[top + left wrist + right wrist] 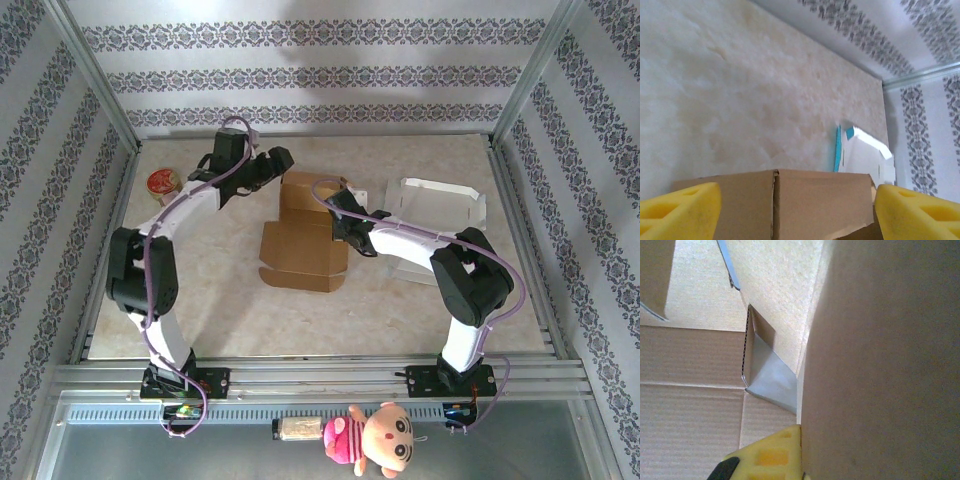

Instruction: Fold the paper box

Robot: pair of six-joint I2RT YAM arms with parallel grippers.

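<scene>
Where the paper box [300, 245] lies part-folded at the centre of the table [230, 310], the right gripper [342, 213] is pinched closed on its right wall. The left gripper [278, 160] stands wide open at the far wall, holding nothing. A white carton [440, 205] lies to the right.

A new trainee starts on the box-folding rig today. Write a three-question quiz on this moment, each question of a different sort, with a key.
1. True or false: in the top view, the white box lies to the right of the cardboard box.
2. Multiple choice: the right gripper is A) at the cardboard box; B) at the white box; C) parked over its own base.
3. Fill in: in its wrist view, the left gripper has its yellow fingers ___, with the cardboard box's edge between them.
Key: 1 true; 2 A; 3 open, wide apart.
</scene>
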